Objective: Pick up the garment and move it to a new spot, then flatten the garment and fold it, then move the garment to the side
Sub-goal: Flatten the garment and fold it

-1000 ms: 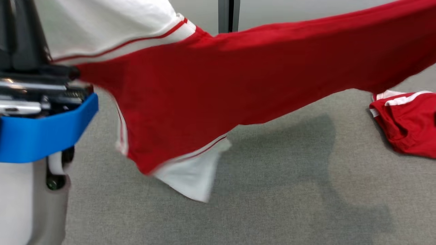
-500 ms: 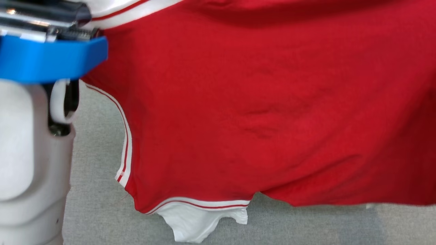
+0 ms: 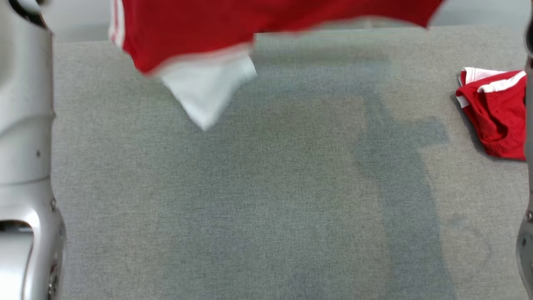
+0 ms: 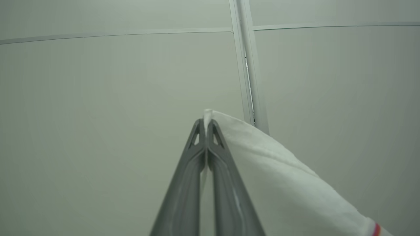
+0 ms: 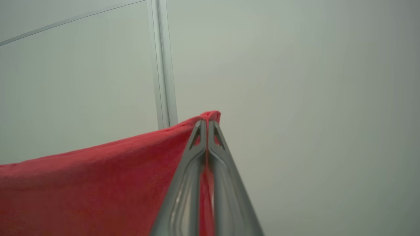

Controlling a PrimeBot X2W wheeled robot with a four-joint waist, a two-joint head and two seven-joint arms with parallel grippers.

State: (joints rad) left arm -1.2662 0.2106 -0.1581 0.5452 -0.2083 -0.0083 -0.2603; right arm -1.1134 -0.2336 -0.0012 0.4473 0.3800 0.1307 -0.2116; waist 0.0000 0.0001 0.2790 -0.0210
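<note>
Garment point(image 3: 270, 16) | white edge pinched in left hand point(image 4: 206, 124) | red edge in right hand point(image 5: 207, 124)

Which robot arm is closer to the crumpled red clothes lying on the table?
Right. The right arm passes just beside the crumpled red clothes; the left arm is across the table.

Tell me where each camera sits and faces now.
Head view: on the head, facing down at the grey surface under the hanging garment; pale forearms at both edges.
Left wrist view: along the left gripper, shut on the garment's white end, facing a wall.
Right wrist view: along the right gripper, shut on its red edge, facing that wall.
Shared: both wrist views show the wall post.
</note>
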